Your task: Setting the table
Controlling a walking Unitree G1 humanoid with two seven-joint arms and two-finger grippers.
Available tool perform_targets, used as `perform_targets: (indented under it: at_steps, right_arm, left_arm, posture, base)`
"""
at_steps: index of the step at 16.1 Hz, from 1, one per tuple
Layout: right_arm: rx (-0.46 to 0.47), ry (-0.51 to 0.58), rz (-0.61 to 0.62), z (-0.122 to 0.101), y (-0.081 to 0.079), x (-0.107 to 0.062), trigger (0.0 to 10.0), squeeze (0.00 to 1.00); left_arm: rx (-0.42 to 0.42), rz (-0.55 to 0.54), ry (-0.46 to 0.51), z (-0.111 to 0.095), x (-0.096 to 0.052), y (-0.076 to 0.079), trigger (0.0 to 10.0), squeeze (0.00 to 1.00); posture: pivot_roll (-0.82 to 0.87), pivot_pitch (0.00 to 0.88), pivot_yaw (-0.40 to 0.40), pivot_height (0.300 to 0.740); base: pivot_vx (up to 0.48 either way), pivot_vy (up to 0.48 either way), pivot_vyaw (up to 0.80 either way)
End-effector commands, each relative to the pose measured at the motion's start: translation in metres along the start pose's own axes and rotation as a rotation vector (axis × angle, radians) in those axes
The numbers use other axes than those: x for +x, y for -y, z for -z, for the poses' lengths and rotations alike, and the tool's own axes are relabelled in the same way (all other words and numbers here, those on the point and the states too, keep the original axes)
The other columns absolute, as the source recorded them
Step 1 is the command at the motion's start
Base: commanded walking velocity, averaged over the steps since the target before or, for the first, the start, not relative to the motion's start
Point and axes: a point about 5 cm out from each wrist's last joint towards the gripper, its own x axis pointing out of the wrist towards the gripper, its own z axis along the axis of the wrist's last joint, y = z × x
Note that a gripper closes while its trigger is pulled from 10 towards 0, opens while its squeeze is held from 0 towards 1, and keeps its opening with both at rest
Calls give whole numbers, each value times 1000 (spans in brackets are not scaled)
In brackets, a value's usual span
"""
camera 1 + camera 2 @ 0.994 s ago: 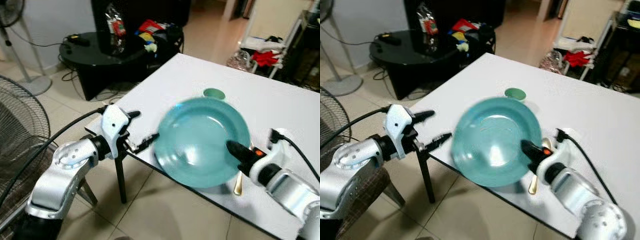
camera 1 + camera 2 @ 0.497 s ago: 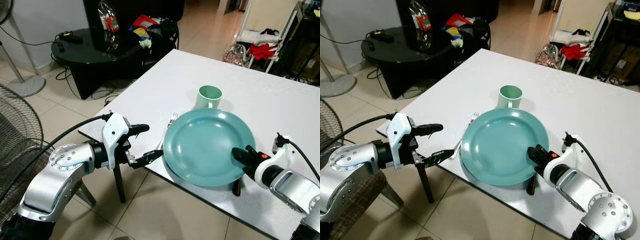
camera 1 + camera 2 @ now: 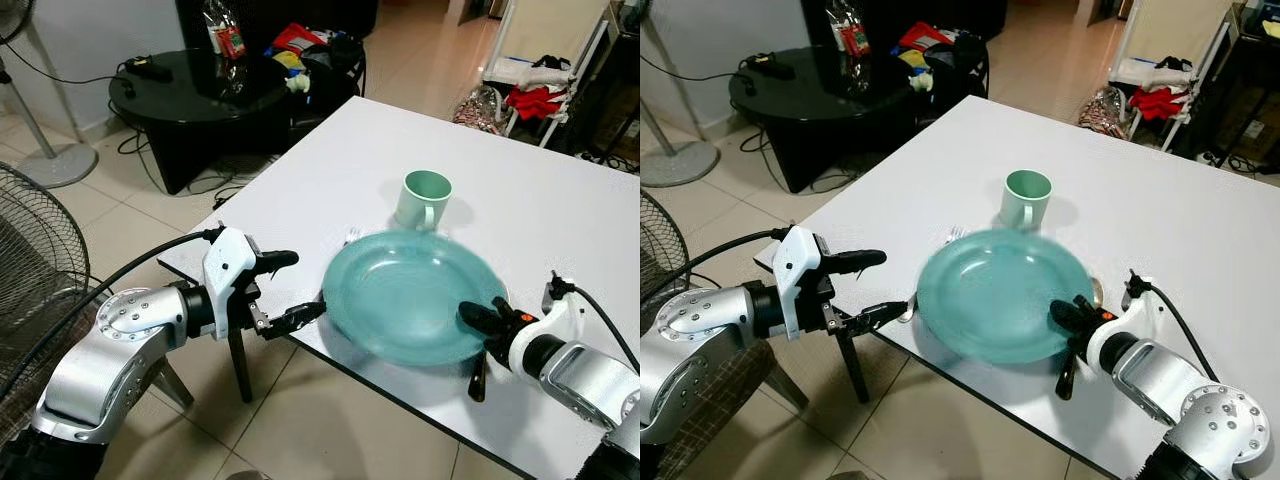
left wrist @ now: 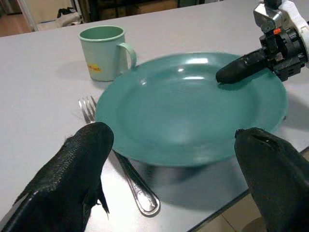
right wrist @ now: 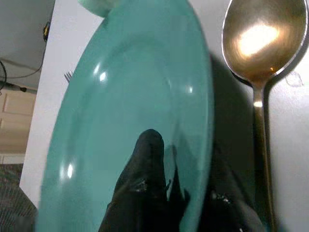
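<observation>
At lower right, your right gripper pinches the teal plate by its rim at frame centre; lower it flat between fork and spoon. Left gripper waits spread, empty.

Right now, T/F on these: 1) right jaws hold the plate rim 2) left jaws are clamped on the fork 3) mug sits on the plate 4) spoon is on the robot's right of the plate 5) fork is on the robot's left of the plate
1) True. The right gripper has one finger on top of the teal plate at its rim, and the plate looks tilted off the table.
2) False. The left gripper is open, off the table's near edge, holding nothing; the fork lies on the table.
3) False. The mug stands on the table just beyond the plate's far rim.
4) True. The spoon lies beside the plate's right rim.
5) True. The fork lies at the plate's left edge, partly under its rim.
</observation>
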Motion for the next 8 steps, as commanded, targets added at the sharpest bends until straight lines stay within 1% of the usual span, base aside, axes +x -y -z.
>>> perform_targets:
  at_steps: [1,6,7,8]
  right_arm:
    - [-17,-5,26,-3,2,-2,10000,1000]
    - [-97,-3,87,-11,7,-20,10000,1000]
    - [-128,-1,102,-11,9,-24,10000,1000]
    - [-175,12,113,-11,12,-34,10000,1000]
  left_arm:
    - [17,10,1,-5,-2,1,10000,0]
    - [5,27,-8,-4,-4,3,10000,0]
    - [5,29,-9,-4,-4,2,10000,0]
    - [6,27,-10,-4,-5,2,10000,0]
  posture:
    - [-3,0,-10,740]
    - [-3,0,-6,740]
    - [-3,0,-6,740]
    - [-4,0,-6,740]
  base:
    - [0,0,0]
    - [0,0,0]
    - [0,0,0]
    - [0,0,0]
